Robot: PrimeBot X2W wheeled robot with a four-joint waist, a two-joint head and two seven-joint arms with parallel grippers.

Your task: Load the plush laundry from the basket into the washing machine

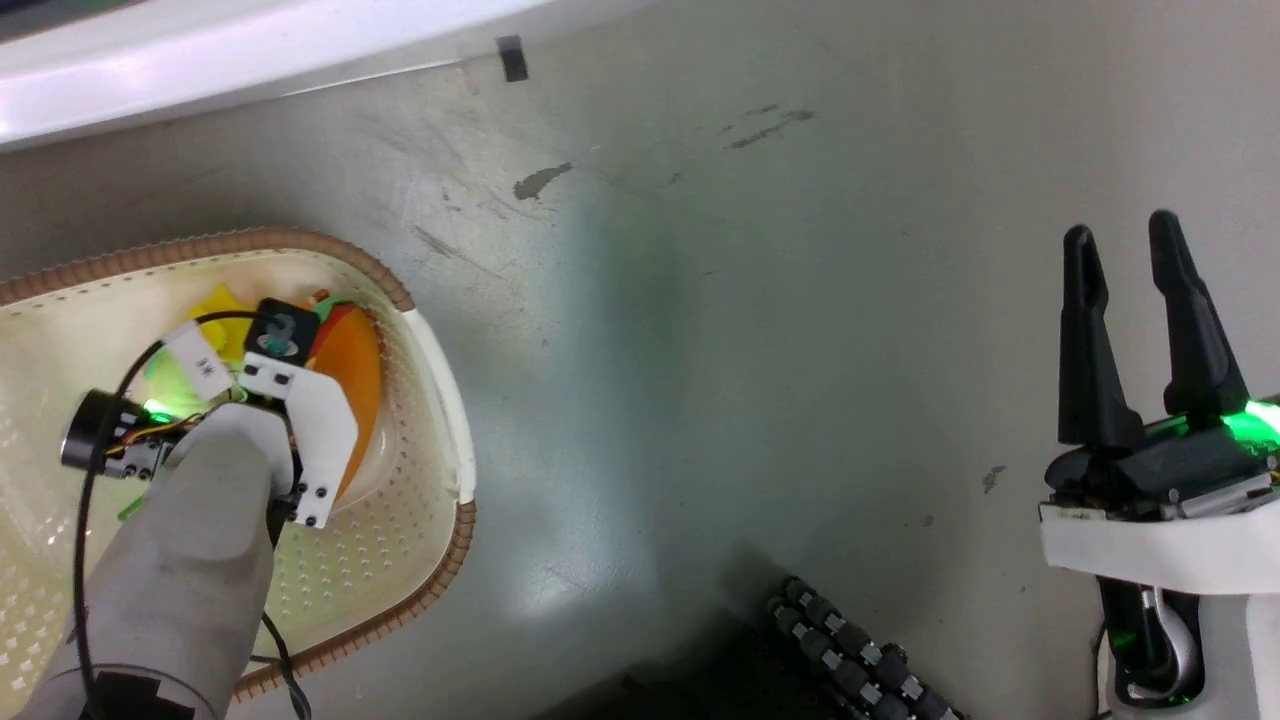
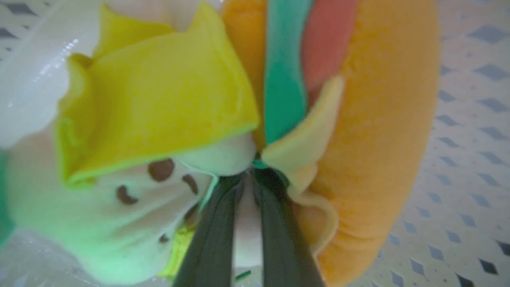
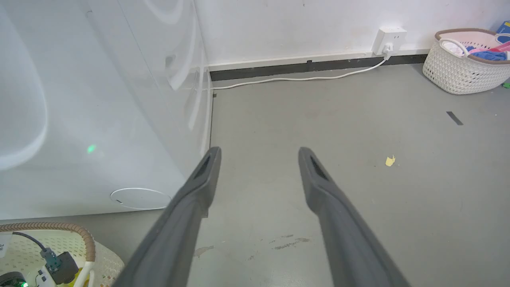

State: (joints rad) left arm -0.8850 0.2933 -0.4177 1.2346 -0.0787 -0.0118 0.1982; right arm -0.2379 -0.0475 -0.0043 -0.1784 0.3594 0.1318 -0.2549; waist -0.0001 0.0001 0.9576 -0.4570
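Inside basket (image 1: pixel 250 241), left jaws between doll (image 2: pixel 119 215) and burger plush (image 2: pixel 378 139)

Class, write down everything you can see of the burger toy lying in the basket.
The burger toy is soft, fuzzy plush: orange bun halves with green, red and pale yellow layers between. It stands on edge inside the basket, near its perforated wall. A pale doll with yellow parts presses against it. The left claw, its dark fingers nearly together, reaches its yellow flap; whether they pinch it cannot be told.
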